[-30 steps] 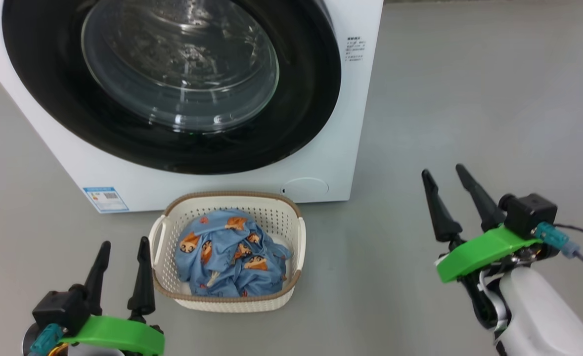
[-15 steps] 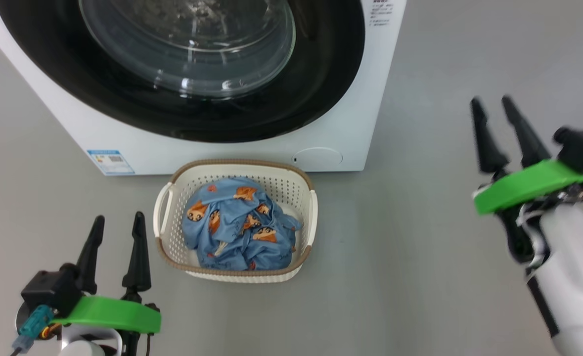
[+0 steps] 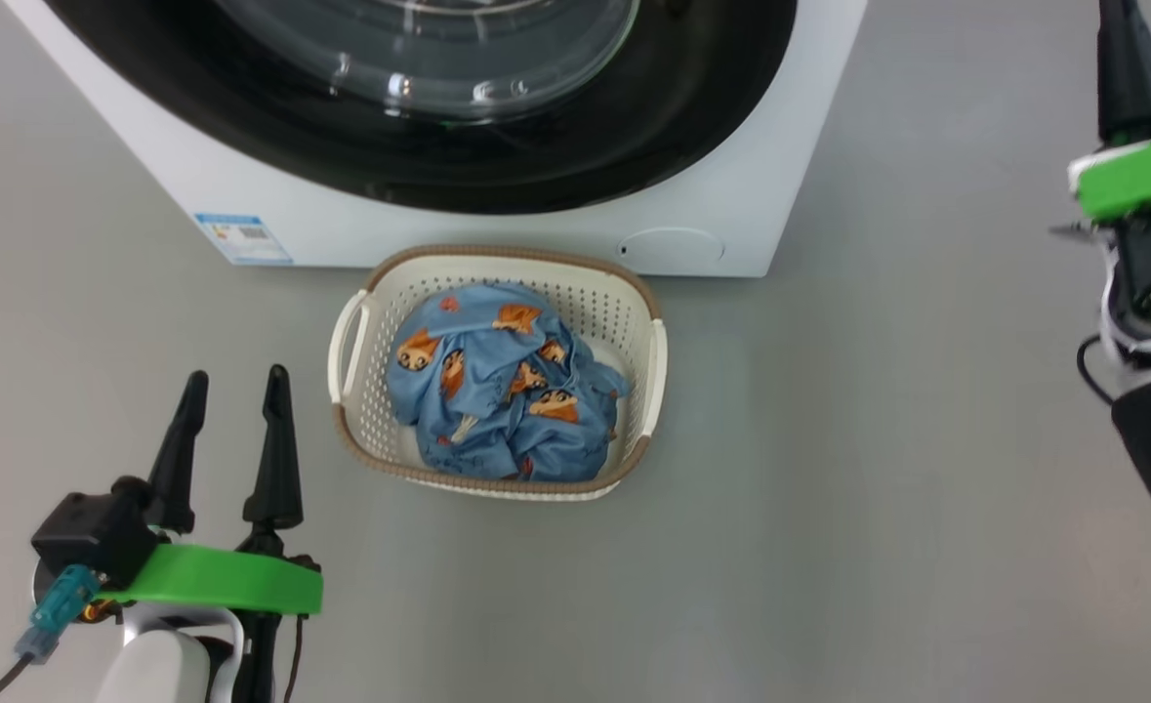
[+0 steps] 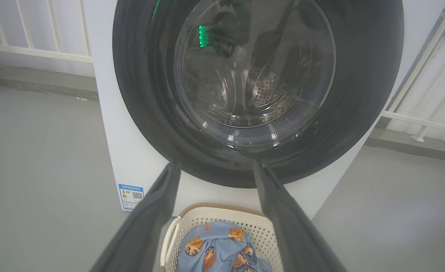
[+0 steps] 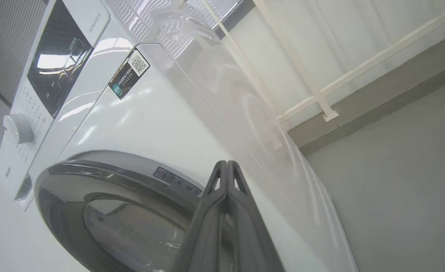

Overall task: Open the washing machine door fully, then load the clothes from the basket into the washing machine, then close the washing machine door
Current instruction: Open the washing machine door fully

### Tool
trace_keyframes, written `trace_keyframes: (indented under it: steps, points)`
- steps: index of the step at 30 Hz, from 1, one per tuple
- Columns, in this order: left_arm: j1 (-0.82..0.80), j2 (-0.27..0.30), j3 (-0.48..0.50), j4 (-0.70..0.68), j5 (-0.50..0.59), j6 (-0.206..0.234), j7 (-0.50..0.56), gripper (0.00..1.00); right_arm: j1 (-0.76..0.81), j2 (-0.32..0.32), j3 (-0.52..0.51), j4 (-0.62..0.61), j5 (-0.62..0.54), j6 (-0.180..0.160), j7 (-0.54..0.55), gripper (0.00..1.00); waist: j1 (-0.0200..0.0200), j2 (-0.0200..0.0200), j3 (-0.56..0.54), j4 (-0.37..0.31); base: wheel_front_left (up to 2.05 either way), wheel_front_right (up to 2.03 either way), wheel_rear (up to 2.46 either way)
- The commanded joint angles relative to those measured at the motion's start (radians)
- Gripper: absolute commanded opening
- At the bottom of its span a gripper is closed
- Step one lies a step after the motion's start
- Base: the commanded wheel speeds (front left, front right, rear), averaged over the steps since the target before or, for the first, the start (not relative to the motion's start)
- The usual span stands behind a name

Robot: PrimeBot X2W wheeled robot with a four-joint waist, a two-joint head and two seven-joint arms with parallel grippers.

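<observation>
Right of left gripper (image 3: pixel 236 374) — basket (image 3: pixel 602 293) (apart).

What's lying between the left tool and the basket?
Nothing: in the head view, bare grey floor separates the left tool from the basket.

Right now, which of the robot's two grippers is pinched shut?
The right gripper: its two dark fingers press together with no gap. The left gripper stands open, fingers apart, beside the basket.

Everything is lit brightly and evenly; only faint, soft shadows are cast on the floor (image 3: pixel 829 488). Glare is seen across the washing machine (image 5: pixel 150 124) top, and its edges are bowed by wide-angle distortion.
</observation>
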Motion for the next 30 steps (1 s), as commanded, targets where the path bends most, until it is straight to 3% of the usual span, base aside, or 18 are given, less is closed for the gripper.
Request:
trace_keyframes:
  steps: [1, 14, 22, 30]
  points:
    - [-0.034, 0.02, 0.037, -0.027, -0.003, -0.006, -0.006, 1.0, -0.025, -0.005, 0.01, -0.028, 0.028, 0.006, 0.012, 0.0, 0.0, 0.0, 0.026, 0.019, 0.0, 0.0, 0.0]
    - [-0.086, -0.022, 0.046, -0.032, 0.011, -0.038, -0.007, 1.0, -0.226, -0.05, 0.021, 0.029, 0.366, 0.006, 0.298, 0.0, 0.0, 0.0, 0.147, 0.086, 0.0, 0.0, 0.0]
    - [-0.116, -0.051, 0.054, -0.013, 0.018, -0.058, -0.007, 1.0, -0.341, -0.054, -0.001, 0.095, 0.483, 0.006, 0.453, 0.0, 0.0, 0.0, 0.202, 0.132, 0.0, 0.0, 0.0]
    - [-0.134, -0.075, 0.062, 0.006, 0.027, -0.07, -0.007, 1.0, -0.436, -0.055, 0.015, 0.179, 0.515, 0.006, 0.58, 0.0, 0.0, 0.0, 0.226, 0.17, 0.0, 0.0, 0.0]
